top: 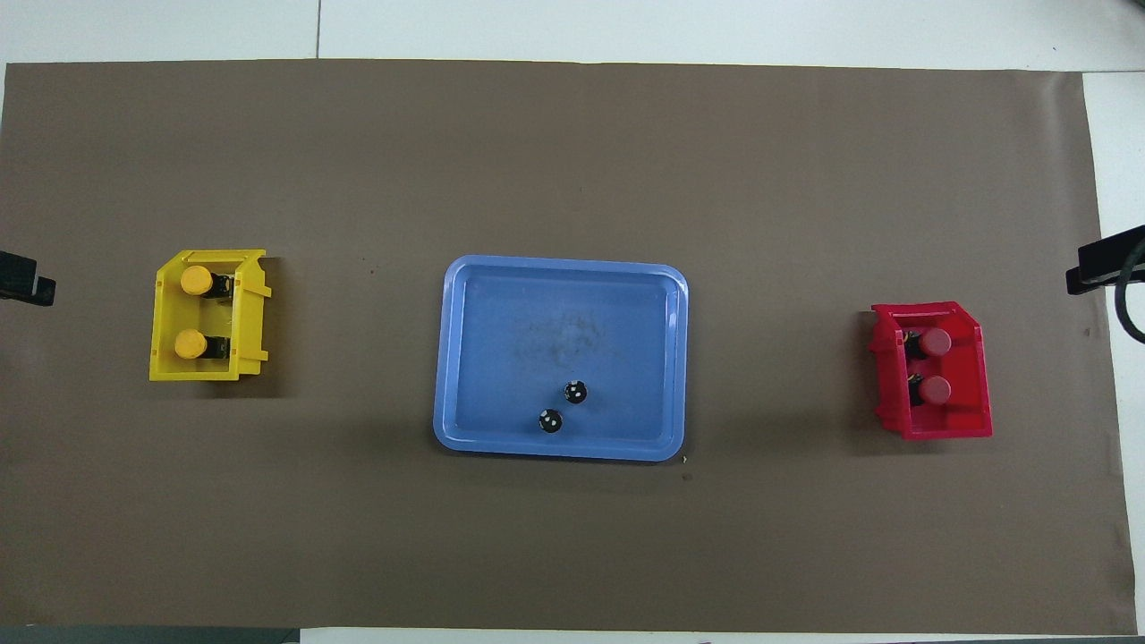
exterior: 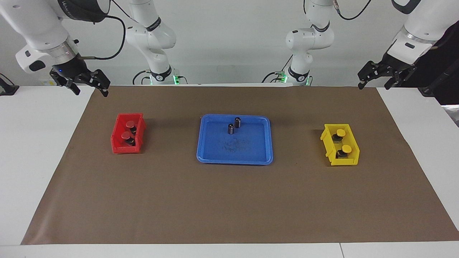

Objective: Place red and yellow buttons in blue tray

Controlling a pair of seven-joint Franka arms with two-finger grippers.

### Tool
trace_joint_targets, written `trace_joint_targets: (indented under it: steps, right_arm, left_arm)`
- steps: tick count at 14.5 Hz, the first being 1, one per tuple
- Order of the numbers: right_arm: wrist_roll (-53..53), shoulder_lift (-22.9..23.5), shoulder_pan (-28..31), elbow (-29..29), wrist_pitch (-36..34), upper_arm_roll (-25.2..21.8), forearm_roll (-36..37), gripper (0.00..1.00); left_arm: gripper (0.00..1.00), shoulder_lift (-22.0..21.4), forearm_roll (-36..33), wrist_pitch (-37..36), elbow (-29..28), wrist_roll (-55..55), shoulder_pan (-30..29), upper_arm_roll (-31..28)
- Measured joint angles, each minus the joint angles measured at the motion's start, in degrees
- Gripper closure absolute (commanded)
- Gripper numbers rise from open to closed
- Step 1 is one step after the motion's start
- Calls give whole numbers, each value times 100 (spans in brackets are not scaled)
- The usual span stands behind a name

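Observation:
Two red buttons (exterior: 126, 135) (top: 936, 341) stand in a small red bin (exterior: 116, 138) (top: 977, 385) toward the right arm's end of the table. Two yellow buttons (exterior: 341, 133) (top: 190, 343) stand in a small yellow bin (exterior: 353, 141) (top: 165, 322) toward the left arm's end. The blue tray (exterior: 247, 147) (top: 501, 358) lies between the bins at the middle of the mat. My right gripper (exterior: 91, 93) hangs open and empty over the mat's edge near the red bin. My left gripper (exterior: 373, 87) hangs open and empty over the mat's edge near the yellow bin.
Two dark capless cylinders (exterior: 238, 122) (top: 576, 392) stand upright in the tray, on the side nearer the robots. A brown mat (exterior: 229, 200) (top: 572, 179) covers most of the white table. Both arms wait raised at the table's ends.

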State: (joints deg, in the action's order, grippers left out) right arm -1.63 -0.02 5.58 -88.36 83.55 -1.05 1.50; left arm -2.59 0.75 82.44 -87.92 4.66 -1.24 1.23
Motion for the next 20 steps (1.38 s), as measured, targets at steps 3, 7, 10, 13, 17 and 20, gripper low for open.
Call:
trace_joint_targets:
  steps: [3, 7, 10, 13, 17, 20]
  right_arm:
    - [2, 0, 2, -1, 0, -9, 0, 0]
    - [4, 0, 3, -1, 0, -11, -1, 0]
    - [4, 0, 4, -5, 0, -19, -1, 0]
    - [4, 0, 2, -6, 42, -6, -6, 0]
    - [4, 6, 1, -56, 289, -2, -11, 0]
    - [-2, 11, -17, -407, 820, 13, -108, 3]
  left_arm:
    - [0, 0, 0, 0, -1, 0, 0, -9]
    - [0, 0, 0, 0, -1, 0, 0, -9]
    - [0, 0, 0, -1, -1, 0, 0, -9]
    - [0, -2, 0, -1, -1, 0, 0, -9]
    - [0, -2, 0, -2, -1, 0, 0, -9]
    - [0, -2, 0, -2, -1, 0, 0, -9]
